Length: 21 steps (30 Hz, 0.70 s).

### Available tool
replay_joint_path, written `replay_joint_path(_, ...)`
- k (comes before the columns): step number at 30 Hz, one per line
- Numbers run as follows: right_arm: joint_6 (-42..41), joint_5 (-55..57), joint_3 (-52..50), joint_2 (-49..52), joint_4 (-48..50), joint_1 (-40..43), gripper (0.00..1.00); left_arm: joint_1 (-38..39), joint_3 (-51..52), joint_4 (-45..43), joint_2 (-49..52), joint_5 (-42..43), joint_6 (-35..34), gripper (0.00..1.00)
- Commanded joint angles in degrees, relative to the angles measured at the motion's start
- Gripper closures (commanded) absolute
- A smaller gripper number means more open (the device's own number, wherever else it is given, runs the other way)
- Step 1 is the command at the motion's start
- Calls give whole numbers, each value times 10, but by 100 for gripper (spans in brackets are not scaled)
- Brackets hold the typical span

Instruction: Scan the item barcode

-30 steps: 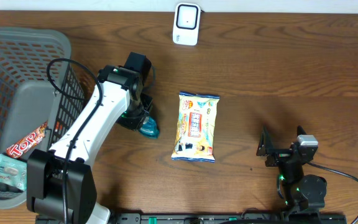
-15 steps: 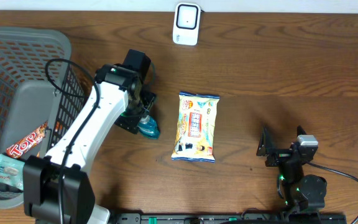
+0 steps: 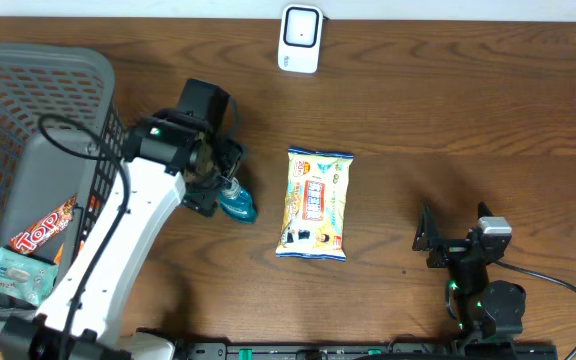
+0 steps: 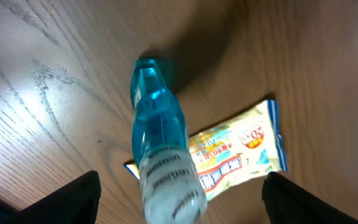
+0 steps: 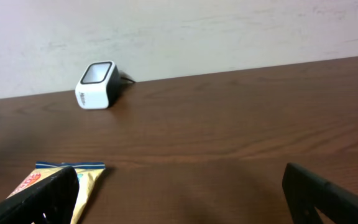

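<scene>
A blue bottle (image 3: 237, 204) with a white label stands on the wooden table, left of a yellow snack packet (image 3: 314, 203). My left gripper (image 3: 211, 182) hovers just over the bottle, open, its fingers wide on both sides without touching it. In the left wrist view the bottle (image 4: 161, 146) runs up the middle between the fingers of my left gripper (image 4: 182, 205), with the packet (image 4: 241, 149) behind it. The white barcode scanner (image 3: 300, 38) stands at the table's far edge. My right gripper (image 3: 434, 240) rests open at the front right, holding nothing.
A grey mesh basket (image 3: 8, 80) at the left holds a red candy bar (image 3: 43, 228) and a pale packet (image 3: 16, 272). In the right wrist view the scanner (image 5: 97, 84) sits by the wall, and the right gripper (image 5: 182, 199) faces bare table.
My left gripper has opened and let go of the blue bottle, which stays on the table. The left arm has risen slightly. The right arm has not moved.
</scene>
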<state>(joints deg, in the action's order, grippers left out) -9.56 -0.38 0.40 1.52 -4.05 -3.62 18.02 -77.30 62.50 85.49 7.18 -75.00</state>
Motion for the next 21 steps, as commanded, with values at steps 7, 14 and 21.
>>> replay_joint_path(7, 9, 2, -1, 0, -2, -2, 1, -2, -24, -37, -88, -16, 87, 9)
replay_joint_path(14, 9, 2, -1, 0, -2, -2, 1, -23, -82, -37, -116, -39, 175, 2)
replay_joint_path(21, 9, 2, -1, 0, -2, -2, 1, -87, -215, -6, -117, -115, 257, 2)
